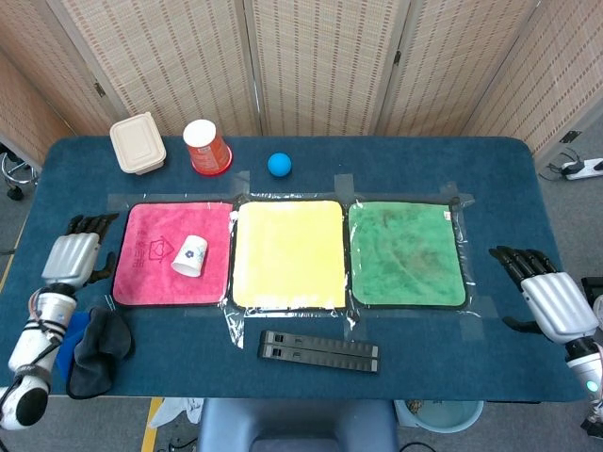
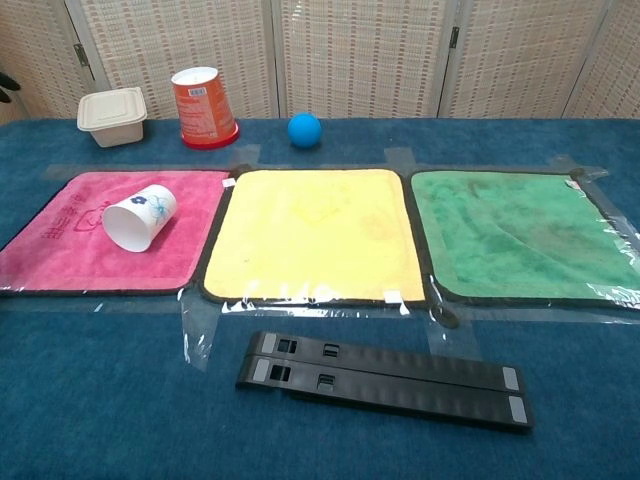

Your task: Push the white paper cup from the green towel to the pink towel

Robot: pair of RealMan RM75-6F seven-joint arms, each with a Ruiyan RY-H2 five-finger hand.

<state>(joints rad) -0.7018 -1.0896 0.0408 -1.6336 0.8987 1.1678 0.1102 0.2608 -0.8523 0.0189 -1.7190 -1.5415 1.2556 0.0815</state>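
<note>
Nearest the robot lies a flat black plastic bar in two strips (image 2: pixel 385 377), flat on the dark blue cloth-covered table (image 1: pixel 301 377) in front of the towels and out of the way of any push.

Behind it three towels are taped down in a row, presumably so they cannot bunch up when something slides over them: the green terry towel (image 1: pixel 406 252), a yellow terry towel (image 1: pixel 287 253) in the middle, and the pink terry towel (image 1: pixel 172 252). The white paper cup with a small blue print (image 2: pixel 139 217) lies tipped on its side on the pink towel, its open mouth turned toward the robot and its base toward the yellow one. With the cup resting where the task wants it, I would judge the job done.

Both arms hang back at the table's ends. The left hand (image 1: pixel 73 254) sits just off the pink towel's outer edge, fingers loosely spread, holding nothing. The right hand (image 1: pixel 544 292) is well clear of the green towel, also empty with fingers apart.

At the far edge stand a cream lidded plastic box (image 2: pixel 112 113), an orange printed paper cup upside down (image 2: pixel 203 106) and a small blue ball (image 2: pixel 304 130).

Only the head view shows the hands; the chest view misses them, but it shows the cup's open rim and tilt far better.
</note>
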